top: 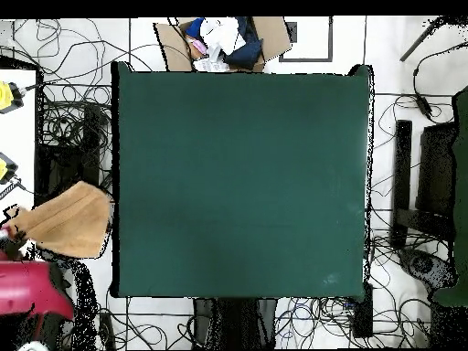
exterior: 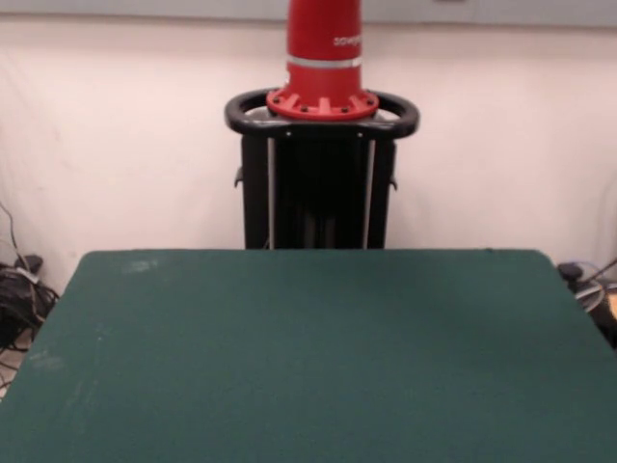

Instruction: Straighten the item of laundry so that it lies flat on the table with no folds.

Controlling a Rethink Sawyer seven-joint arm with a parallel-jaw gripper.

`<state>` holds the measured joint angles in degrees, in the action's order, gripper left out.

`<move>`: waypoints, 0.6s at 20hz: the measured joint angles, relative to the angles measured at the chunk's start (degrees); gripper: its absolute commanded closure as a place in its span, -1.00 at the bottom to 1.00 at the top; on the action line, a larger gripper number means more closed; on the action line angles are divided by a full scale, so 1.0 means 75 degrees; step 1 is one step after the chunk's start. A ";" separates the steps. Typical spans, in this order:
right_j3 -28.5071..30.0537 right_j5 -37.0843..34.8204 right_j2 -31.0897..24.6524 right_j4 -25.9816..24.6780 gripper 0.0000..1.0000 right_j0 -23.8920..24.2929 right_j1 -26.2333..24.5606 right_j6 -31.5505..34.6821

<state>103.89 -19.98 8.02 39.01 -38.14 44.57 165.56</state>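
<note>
While the towel (top: 69, 219) hangs beside the table (top: 238, 174) — long axis crosswise — no end effector shows.

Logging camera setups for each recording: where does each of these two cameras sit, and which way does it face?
Front view: across the table, facing the robot's red and black pedestal; no arm or gripper shows.
Overhead view: above, looking straight down on the table; the towel is held off its left edge by the robot's red arm; boxed laundry lies beyond the top edge.
Shared: the bare green table only.
</note>
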 measured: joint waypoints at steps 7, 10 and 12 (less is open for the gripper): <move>0.0628 0.1268 -0.0963 -0.0514 1.00 0.1080 -0.0092 0.0000; 0.0673 0.1289 -0.1167 -0.0734 1.00 0.1155 -0.0203 0.0000; 0.0672 0.1289 -0.1250 -0.0867 1.00 0.1110 -0.0332 0.0000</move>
<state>108.93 -10.31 -1.36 32.51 -29.82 42.08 165.56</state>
